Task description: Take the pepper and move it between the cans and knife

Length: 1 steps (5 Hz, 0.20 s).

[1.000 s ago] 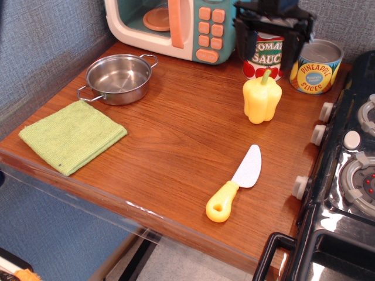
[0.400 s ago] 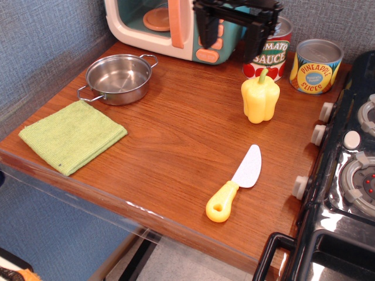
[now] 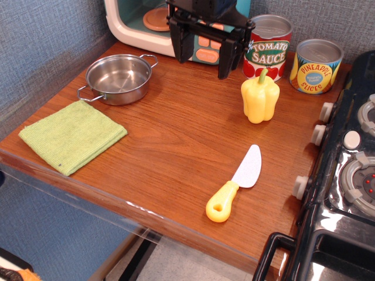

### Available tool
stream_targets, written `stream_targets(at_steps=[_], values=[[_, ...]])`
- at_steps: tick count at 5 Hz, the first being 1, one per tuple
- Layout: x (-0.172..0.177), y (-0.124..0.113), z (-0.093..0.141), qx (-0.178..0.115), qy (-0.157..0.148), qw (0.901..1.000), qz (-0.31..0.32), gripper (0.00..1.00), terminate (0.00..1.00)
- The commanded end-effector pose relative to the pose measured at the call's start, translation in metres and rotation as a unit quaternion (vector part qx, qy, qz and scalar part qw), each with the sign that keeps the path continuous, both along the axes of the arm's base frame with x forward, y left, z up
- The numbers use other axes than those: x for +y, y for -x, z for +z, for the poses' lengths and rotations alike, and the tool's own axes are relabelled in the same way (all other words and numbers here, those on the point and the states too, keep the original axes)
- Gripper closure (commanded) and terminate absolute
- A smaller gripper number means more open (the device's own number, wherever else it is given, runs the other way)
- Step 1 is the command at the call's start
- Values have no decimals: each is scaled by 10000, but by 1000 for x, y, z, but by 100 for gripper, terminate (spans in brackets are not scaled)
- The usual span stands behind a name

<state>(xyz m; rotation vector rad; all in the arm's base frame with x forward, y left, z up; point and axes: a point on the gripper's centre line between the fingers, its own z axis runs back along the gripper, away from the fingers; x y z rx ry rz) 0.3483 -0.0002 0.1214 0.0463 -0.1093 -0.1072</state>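
The yellow pepper (image 3: 261,98) stands upright on the wooden counter, in front of the red Tomato Sauce can (image 3: 267,47) and left of the Pineapple Slices can (image 3: 316,65). The knife (image 3: 235,182) lies nearer the front, its yellow handle toward the counter edge. My black gripper (image 3: 203,55) hangs open and empty above the counter at the back, in front of the toy microwave, well left of the pepper.
A toy microwave (image 3: 152,23) stands at the back. A steel pot (image 3: 119,78) and a green cloth (image 3: 72,135) are on the left. A black toy stove (image 3: 345,175) borders the right side. The counter's front edge (image 3: 146,213) drops off.
My gripper has moved left, from over the cans to in front of the microwave. The pepper, cans and knife have stayed in place.
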Motion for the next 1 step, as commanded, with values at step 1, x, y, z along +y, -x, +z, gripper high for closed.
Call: stream_targets(at_steps=[1], values=[[0,4,24,-333,10,9994,31,0,100]])
